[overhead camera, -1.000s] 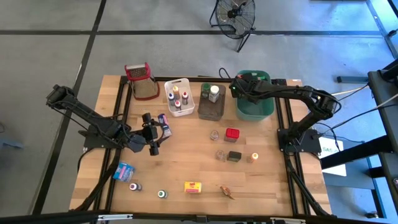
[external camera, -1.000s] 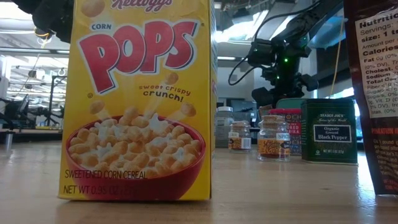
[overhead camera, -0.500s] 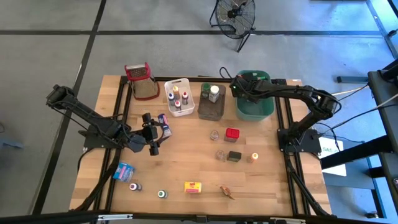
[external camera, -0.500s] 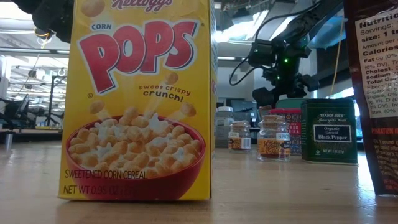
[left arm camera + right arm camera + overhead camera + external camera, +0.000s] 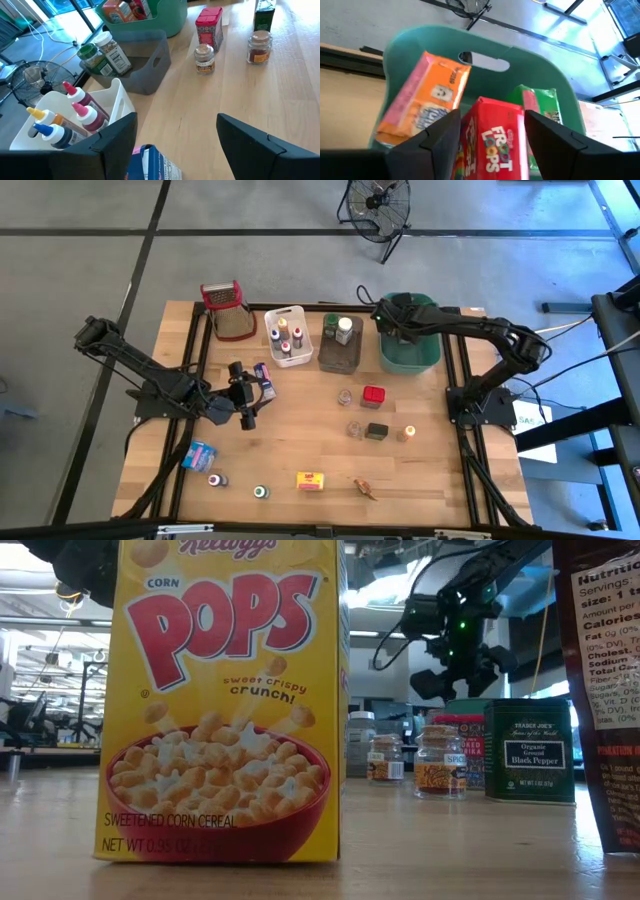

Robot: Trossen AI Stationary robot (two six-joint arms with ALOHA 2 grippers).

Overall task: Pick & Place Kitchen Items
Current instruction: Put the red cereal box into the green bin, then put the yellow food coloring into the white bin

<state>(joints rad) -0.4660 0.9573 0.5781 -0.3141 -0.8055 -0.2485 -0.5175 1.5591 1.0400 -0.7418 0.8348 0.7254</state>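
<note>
A red Froot Loops box (image 5: pixel 492 142) lies released in the green plastic tub (image 5: pixel 420 37), framed by the right hand (image 5: pixel 492 131), parted and empty. The left hand (image 5: pixel 176 145), parted and empty, hangs over the wooden counter (image 5: pixel 300 430); another item should be fetched next.

The wooden tabletop (image 5: pixel 300 430) carried three tubs (image 5: pixel 341 345), a grater (image 5: pixel 228 310), and scattered jars (image 5: pixel 352 428) and boxes (image 5: pixel 311 480).

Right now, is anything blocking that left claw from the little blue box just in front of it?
Nothing visible does. The left gripper is open, and the blue box lies on the table just ahead of and below its fingers, nothing in between.
</note>
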